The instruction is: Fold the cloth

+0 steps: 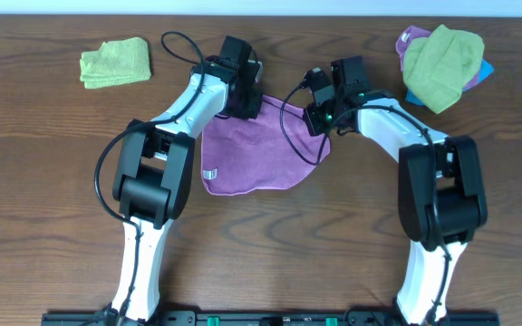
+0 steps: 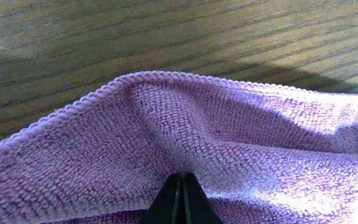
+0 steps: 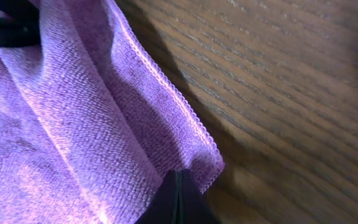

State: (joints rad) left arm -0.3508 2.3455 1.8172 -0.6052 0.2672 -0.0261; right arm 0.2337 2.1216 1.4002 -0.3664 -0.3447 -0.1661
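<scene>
I have the purple cloth (image 1: 256, 154) lying in the middle of the worktop (image 1: 53, 181), between the two arms, spread in what looks like a single layer with a rumpled near edge. My left hand (image 1: 241, 101) is down on its far left corner, and the left wrist view shows the fingers pinched together on a ridge of the fabric just inside the hem. My right hand (image 1: 319, 122) is at the far right corner, closed on the cloth right by the stitched edge, which bunches up slightly there. I judge the task barely begun: both far corners are gripped, but no part of the cloth is laid over another yet. What remains is bringing the far edge over to the near edge, releasing, and perhaps a second fold. A folded green cloth (image 1: 116, 63) sits at the far left and a heap of cloths (image 1: 442, 56) at the far right, both well apart from the work.
</scene>
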